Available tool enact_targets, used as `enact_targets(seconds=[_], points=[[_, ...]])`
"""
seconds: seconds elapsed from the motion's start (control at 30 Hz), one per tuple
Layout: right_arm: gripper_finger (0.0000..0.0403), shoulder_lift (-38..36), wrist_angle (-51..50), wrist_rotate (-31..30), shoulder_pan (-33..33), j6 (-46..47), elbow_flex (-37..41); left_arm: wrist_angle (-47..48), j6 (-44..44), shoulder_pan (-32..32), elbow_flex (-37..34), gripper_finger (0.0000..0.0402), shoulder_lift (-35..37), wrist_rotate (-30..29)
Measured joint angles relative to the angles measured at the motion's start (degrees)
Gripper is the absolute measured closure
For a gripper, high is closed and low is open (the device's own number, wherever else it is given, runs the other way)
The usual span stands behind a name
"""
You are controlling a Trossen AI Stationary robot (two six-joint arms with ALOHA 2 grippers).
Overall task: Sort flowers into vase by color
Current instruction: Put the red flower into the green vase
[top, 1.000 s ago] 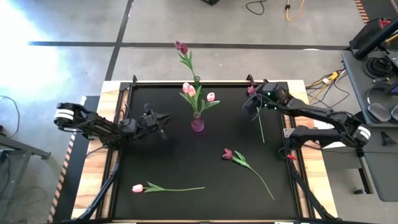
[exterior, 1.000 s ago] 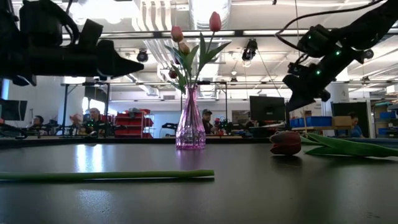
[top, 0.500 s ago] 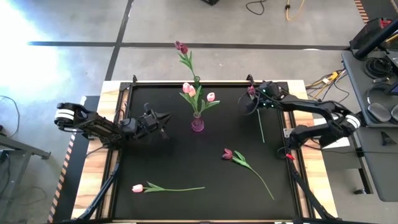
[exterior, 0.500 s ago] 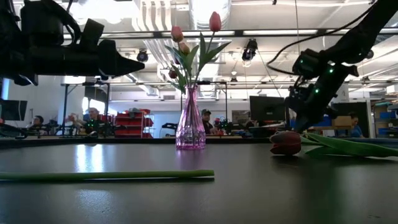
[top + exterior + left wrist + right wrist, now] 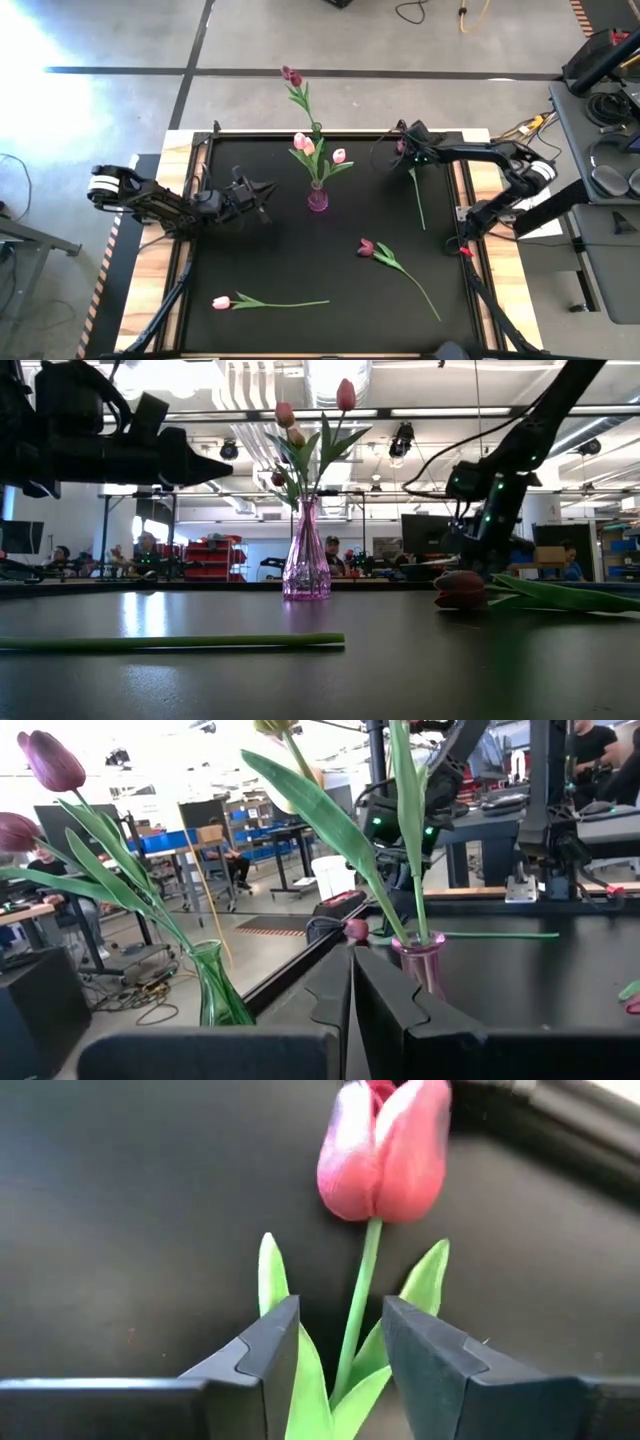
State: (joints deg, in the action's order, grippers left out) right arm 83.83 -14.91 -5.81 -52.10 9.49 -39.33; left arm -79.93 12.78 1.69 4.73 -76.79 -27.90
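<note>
While the right gripper [image 5: 340, 1345] hangs low over the mat's far right corner, its two dark fingers [image 5: 262, 1350] stand apart with a thin green stem running between them, not clamped on it. That stem belongs to a tulip on the mat [image 5: 383, 1152], whose pink-red head lies just ahead of the fingertips, two pointed green leaves spreading at either side of the stem by the pads. From above, this flower's stem trails back from the gripper toward the near edge of the black mat [image 5: 260, 260].

Three tulips lie flat in all. Besides the one under the gripper, a dark maroon one [image 5: 366, 247] rests well behind and inward of that gripper, long stem slanting away, and a pale pink one [image 5: 221, 302] lies nearest the front, far off toward the left arm.

A clear pink vase [image 5: 317, 199] stands mid-table, well to the inner side of the right gripper, holding three pale pink tulips [image 5: 303, 143] upright. Beyond the table's far edge, a green vase [image 5: 215, 985] holds dark maroon tulips [image 5: 291, 75]; two heads show in the left wrist view.

The left gripper [image 5: 262, 192] waits above the mat beside the pink vase, fingers pressed together, empty.
</note>
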Motion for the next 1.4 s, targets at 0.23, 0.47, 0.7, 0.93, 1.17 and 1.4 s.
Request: enact_targets(seconds=[0.23,0.47,0.7,0.93,1.17,1.4], points=[[0.0289,5.8,-2.0,-0.3,-0.3,0.1,-4.8,1.4,-1.2,0.0,0.0,0.0400,0.0,0.0],[0.0352,5.5,-2.2,-0.2,-0.4,-2.2,-6.1,1.7,-1.3,0.0,0.0,0.0400,0.0,0.0],[0.0388,-1.2,-2.4,1.6,0.6,-3.6,-6.0,1.7,-1.3,0.0,0.0,0.0400,0.0,0.0],[0.0389,-10.3,3.3,1.8,6.6,-4.6,-5.9,1.7,-1.5,0.0,0.0,0.0400,0.0,0.0],[0.0390,-18.2,13.1,2.7,13.4,-6.5,-5.8,1.7,-1.5,0.0,0.0,0.0400,0.0,0.0],[0.0390,-20.9,25.9,6.3,17.6,-7.8,-5.8,1.7,-1.5,0.0,0.0,0.0400,0.0,0.0]])
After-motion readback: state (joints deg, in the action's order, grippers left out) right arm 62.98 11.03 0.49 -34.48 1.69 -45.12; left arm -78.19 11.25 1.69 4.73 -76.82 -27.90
